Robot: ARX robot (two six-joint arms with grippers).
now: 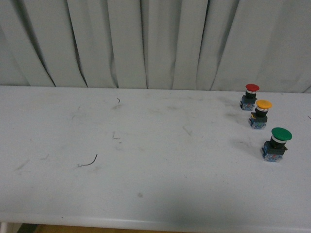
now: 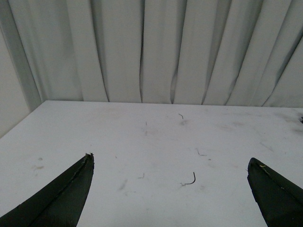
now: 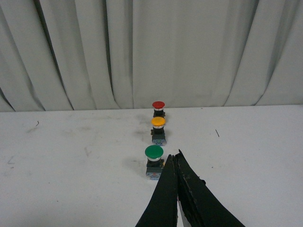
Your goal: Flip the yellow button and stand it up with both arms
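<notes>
The yellow button stands upright on its blue base at the table's right side, between a red-capped button behind it and a larger green-capped button in front. It also shows in the right wrist view. My right gripper is shut and empty, its tips well above the table, short of the green button and the yellow one. My left gripper is open and empty over bare table far from the buttons. Neither arm shows in the front view.
The white table carries scuffs and a small curved wire scrap, also in the left wrist view. A grey curtain hangs behind the table's far edge. The table's front edge runs along the bottom of the front view.
</notes>
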